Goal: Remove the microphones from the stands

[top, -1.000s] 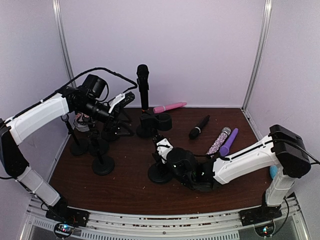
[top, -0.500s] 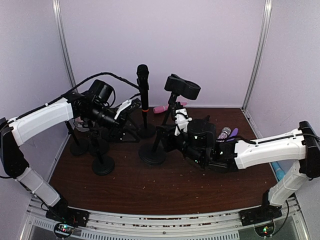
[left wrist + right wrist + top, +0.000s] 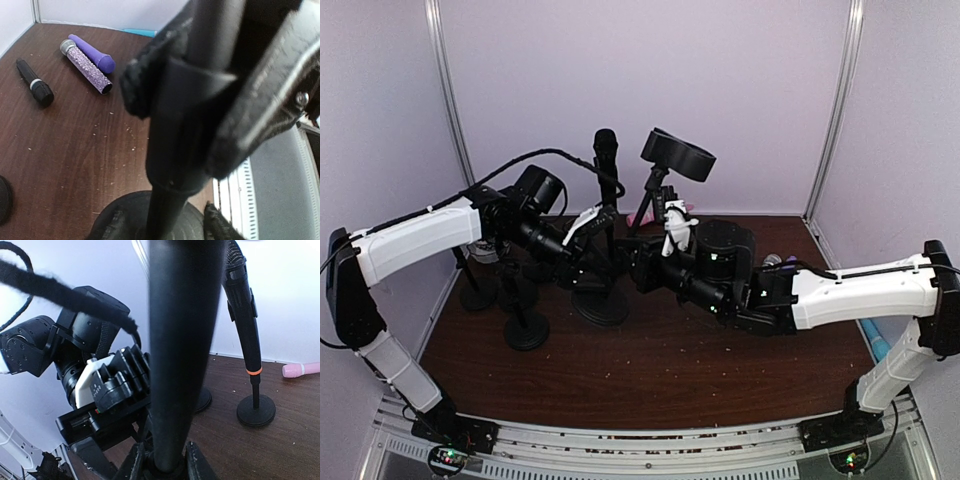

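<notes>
The black microphone (image 3: 606,150) with an orange ring stands upright in its stand at the back; the right wrist view shows it too (image 3: 245,315). In front of it leans a second stand (image 3: 603,305) with an empty clip (image 3: 678,155). My right gripper (image 3: 662,248) is shut on that stand's pole (image 3: 182,350), fingers either side of it (image 3: 167,467). My left gripper (image 3: 610,245) straddles the same pole low down, just above the round base (image 3: 165,222). Its jaws are open, with small gaps to the pole on both sides.
Loose microphones lie on the brown table to the right: a black one (image 3: 35,87), a glittery one (image 3: 85,62), a purple one (image 3: 92,52), and a pink one (image 3: 302,370) by the back wall. Empty stands (image 3: 525,330) crowd the left side. White walls enclose the table.
The right arm has raised the empty-clip stand. The left gripper has moved right to that pole and its jaws have narrowed.
</notes>
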`<state>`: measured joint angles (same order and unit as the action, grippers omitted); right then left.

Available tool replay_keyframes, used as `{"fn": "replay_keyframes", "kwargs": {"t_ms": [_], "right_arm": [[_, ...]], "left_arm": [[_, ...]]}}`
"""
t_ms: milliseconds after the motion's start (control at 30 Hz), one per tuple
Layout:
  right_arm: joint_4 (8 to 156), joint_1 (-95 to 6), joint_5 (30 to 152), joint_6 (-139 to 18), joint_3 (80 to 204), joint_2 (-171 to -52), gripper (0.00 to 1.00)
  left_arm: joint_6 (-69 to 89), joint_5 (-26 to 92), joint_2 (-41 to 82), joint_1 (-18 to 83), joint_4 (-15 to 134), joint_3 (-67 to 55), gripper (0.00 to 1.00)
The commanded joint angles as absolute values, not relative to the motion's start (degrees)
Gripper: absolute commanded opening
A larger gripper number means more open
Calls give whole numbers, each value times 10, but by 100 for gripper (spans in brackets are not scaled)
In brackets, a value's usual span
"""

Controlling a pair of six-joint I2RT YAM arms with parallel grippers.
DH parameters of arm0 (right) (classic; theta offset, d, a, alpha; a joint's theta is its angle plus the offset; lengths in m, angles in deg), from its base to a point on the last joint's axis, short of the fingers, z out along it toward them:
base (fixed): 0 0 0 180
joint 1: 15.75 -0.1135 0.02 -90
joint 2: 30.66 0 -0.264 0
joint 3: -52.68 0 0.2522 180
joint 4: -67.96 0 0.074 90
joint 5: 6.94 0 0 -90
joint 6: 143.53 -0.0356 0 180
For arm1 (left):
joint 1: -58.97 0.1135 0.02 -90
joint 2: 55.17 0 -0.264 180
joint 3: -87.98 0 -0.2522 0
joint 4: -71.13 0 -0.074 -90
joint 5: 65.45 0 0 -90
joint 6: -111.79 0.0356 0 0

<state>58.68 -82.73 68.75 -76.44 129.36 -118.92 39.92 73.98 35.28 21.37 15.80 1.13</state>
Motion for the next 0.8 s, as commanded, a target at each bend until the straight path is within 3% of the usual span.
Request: {"fn": "replay_keyframes", "kwargs": {"t_ms": [0, 100, 300, 333, 400, 567, 767], "right_arm": [[534, -828, 709, -788, 1325, -1178, 0], [527, -828, 713, -795, 1325, -1182, 0], [513, -828, 714, -808, 1326, -1184, 0], [512, -828, 714, -810, 1325, -1182, 0], [511, -828, 718, -817, 1324, -1179, 0], [501, -828, 746, -820, 1317, -1169, 0], [449, -826, 900, -803, 1302, -1145, 0]], "left_arm": [[402, 782, 354, 212, 179, 27, 43], [402, 795, 356, 211, 179, 27, 30], [404, 809, 358, 212, 179, 24, 26], [405, 809, 357, 212, 177, 24, 21], [412, 811, 358, 212, 169, 28, 1], [426, 831, 360, 212, 139, 53, 0], [423, 917, 353, 212, 105, 85, 0]]}}
